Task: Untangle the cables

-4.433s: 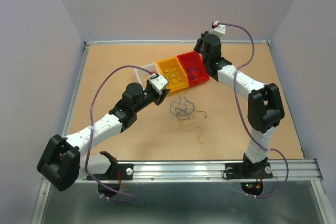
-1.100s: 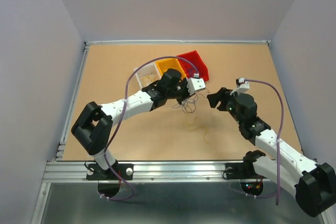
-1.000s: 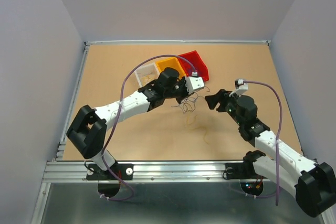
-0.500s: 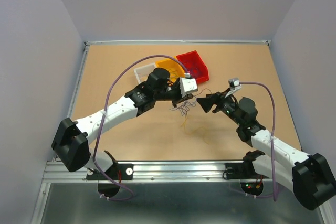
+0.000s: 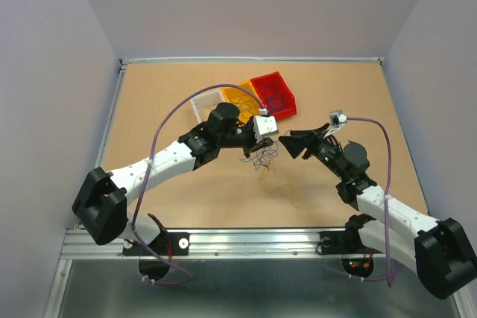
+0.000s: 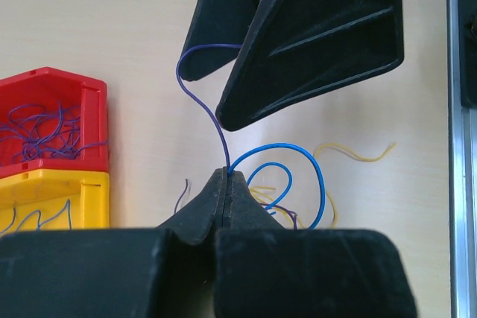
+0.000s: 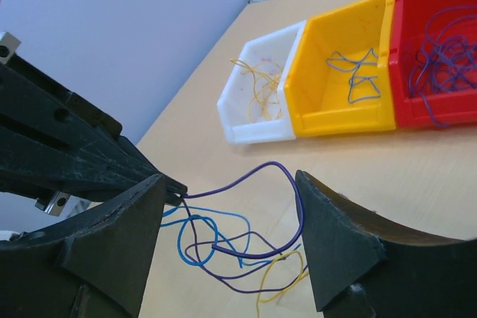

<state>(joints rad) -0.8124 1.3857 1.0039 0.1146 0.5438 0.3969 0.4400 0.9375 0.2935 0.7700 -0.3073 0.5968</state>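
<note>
My left gripper (image 6: 226,176) is shut on the cables, pinching a dark purple wire (image 6: 200,87) and a blue wire (image 6: 298,176) at its tips. The tangle (image 5: 261,157) of blue, purple and yellow wires hangs below it over the table. My right gripper (image 7: 231,180) is open and faces the left one. The purple wire's loop (image 7: 257,173) arches between its two fingers (image 7: 112,243) without either visibly touching it. In the top view the two grippers (image 5: 268,141) (image 5: 288,141) nearly meet tip to tip.
A white bin (image 5: 205,103), a yellow bin (image 5: 242,97) and a red bin (image 5: 274,93) stand in a row just behind the grippers, each with sorted wires inside. A loose yellow wire (image 5: 287,190) lies on the brown table in front of the tangle.
The right gripper has moved toward the near edge until its fingers flank the purple loop. The left gripper, still shut on the wires, has shifted slightly right and toward the near edge.
</note>
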